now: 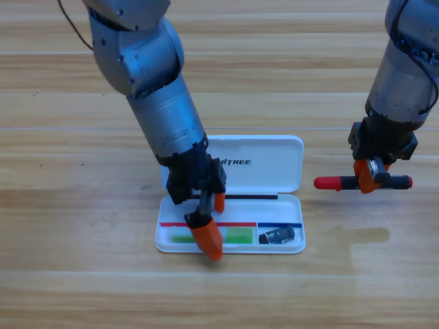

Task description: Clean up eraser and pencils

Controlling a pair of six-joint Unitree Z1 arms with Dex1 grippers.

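A white plastic hinged pencil case (274, 154) is laid open on the wooden table (68, 205), and the small black rectangular eraser (277, 236) is seen already lodged in the right-hand compartment of its tray. The light green pencil (236, 236) is lying in the long left compartment, partly covered by the left gripper (211, 226), which is lowered over it; it is released, the gripper being open. To the right of the case, the black-barrelled pencil with red ends (336, 182) is clenched near its middle by the right gripper (370, 179) and held level over the table. The stick is judged light, rigid and smooth, so a hold near the centre is favoured to prevent tilting, and only moderate pressure is thought necessary.
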